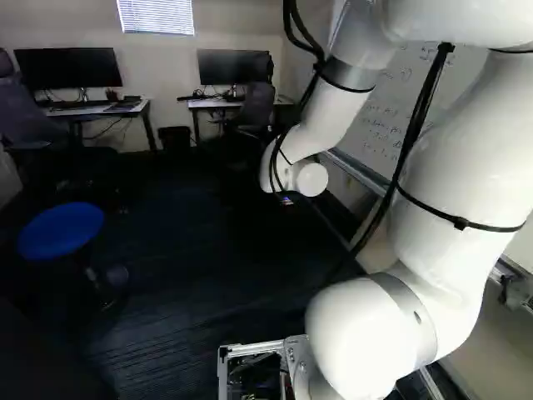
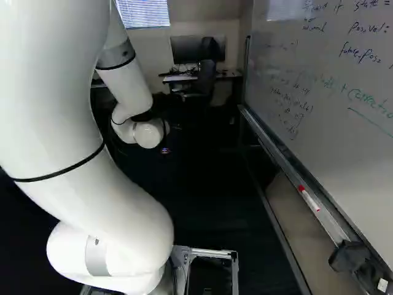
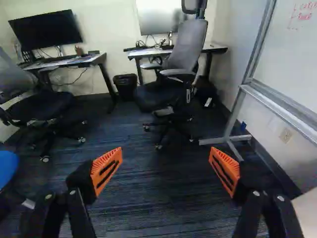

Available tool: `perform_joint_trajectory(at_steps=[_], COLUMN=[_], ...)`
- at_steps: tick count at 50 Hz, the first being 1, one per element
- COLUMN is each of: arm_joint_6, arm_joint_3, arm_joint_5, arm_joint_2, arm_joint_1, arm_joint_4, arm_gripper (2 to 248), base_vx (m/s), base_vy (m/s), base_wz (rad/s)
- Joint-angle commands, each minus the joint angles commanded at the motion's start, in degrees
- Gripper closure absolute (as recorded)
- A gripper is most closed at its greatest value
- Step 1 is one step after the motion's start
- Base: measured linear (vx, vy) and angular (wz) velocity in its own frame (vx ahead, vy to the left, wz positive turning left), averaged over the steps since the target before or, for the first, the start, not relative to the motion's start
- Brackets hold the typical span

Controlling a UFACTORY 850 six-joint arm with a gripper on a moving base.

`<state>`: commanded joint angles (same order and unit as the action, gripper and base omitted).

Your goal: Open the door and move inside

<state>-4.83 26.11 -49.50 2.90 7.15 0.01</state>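
No door shows in any view. At the end of my arm, a small coloured part of the gripper [image 2: 164, 150] stands out against the dark floor in the right base view; the rest of it blends into the dark. The wrist view has the gripper [image 3: 165, 162] open, its orange pads [image 3: 106, 170] wide apart with nothing between them but carpet farther off.
Ahead of the gripper are an office chair [image 3: 171, 84], a black bin [image 3: 126, 86] and desks with monitors [image 3: 45, 30]. A whiteboard [image 2: 331, 92] on a metal frame runs along the right. A blue stool [image 1: 61, 231] stands on the left.
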Motion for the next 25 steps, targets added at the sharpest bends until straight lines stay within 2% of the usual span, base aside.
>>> perform_joint_trajectory(at_steps=[25], arm_joint_6=[0.0], arm_joint_3=[0.0], arm_joint_5=[0.0], arm_joint_2=[0.0], arm_joint_1=[0.0], arm_joint_4=[0.0], arm_gripper=[3], base_vx=[0.156], base_vy=[0.005], base_wz=[0.001])
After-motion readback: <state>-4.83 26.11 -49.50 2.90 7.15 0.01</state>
